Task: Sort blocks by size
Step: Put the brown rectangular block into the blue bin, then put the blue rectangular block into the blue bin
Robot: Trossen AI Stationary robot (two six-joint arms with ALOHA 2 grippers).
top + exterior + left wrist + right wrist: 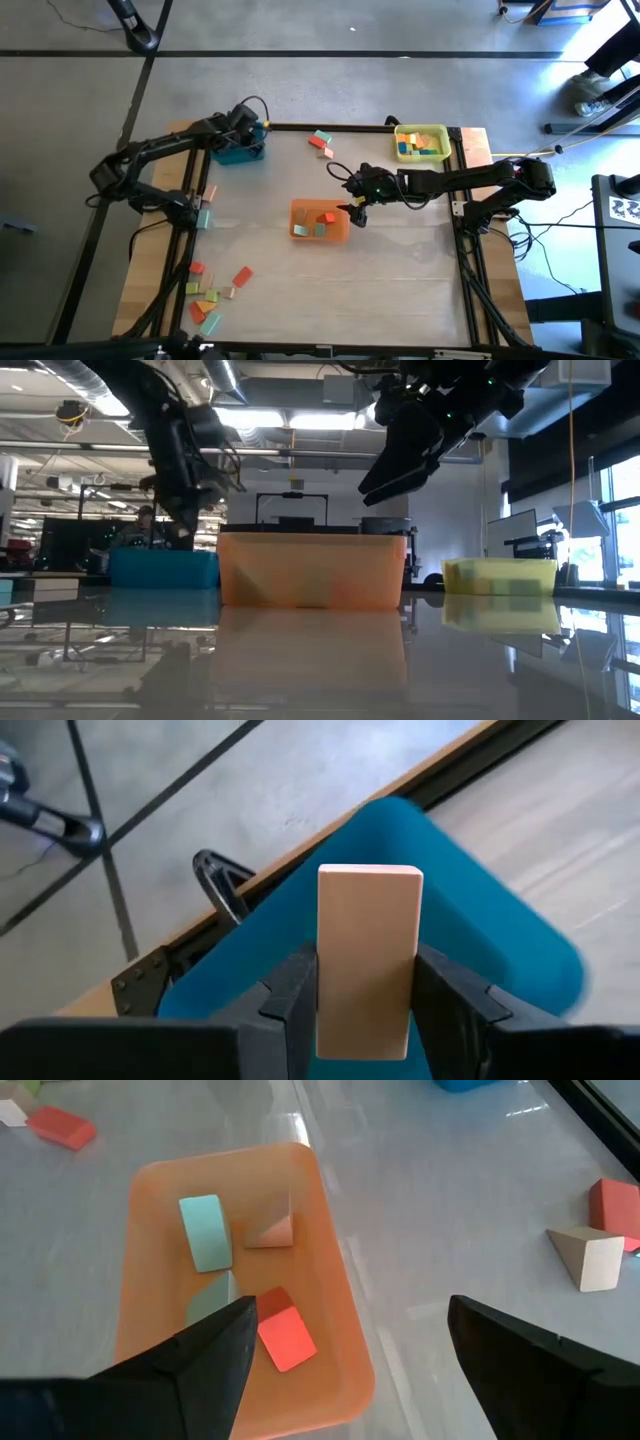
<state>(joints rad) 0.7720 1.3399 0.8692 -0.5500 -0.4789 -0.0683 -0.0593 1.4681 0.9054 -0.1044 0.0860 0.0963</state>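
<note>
Your left gripper point(365, 995) clamps a tall tan wooden block point(367, 955) above the blue plastic tray point(240, 152) at the bench's far left corner; releasing it into that tray looks like the next move. Your right gripper point(345, 1345) hangs wide open and empty over the orange tray point(340, 1330). Only the left wrist view shows the held block; the high view hides it.

Two dark, slim jointed arms

Both the left arm point(150, 160) and the right arm point(470, 180) are black, built of narrow links with bulkier joints, with thin black cables looping beside the wrists. The left fingers point(295, 995) are matte black, angular and stepped; the right fingers point(215, 1355) are broad, flat black wedges.
</note>
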